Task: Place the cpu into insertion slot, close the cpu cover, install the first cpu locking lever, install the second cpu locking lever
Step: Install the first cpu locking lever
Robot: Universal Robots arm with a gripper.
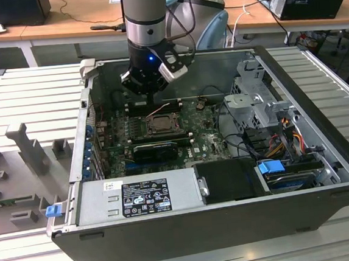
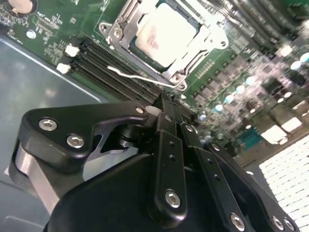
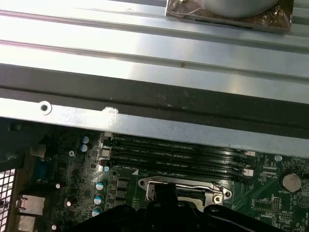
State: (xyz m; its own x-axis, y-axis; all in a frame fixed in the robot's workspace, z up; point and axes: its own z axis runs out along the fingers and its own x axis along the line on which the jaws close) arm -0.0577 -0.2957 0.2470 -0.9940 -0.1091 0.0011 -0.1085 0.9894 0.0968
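The cpu lies in its socket on the green motherboard, its pale face showing through the open centre of the cpu cover, which lies flat around it. A thin silver locking lever runs along the socket edge beside the memory slots, with its end standing free. My gripper is shut with nothing between its fingers, its tip just above that lever by the socket corner. In the exterior view the gripper hangs over the rear edge of the socket. The first wrist view shows the cover's edge.
Black memory slots run next to the socket. A long black expansion card lies in front of it, and the power supply is nearer still. A drive cage and cables stand at the exterior view's right. The case wall rises close behind.
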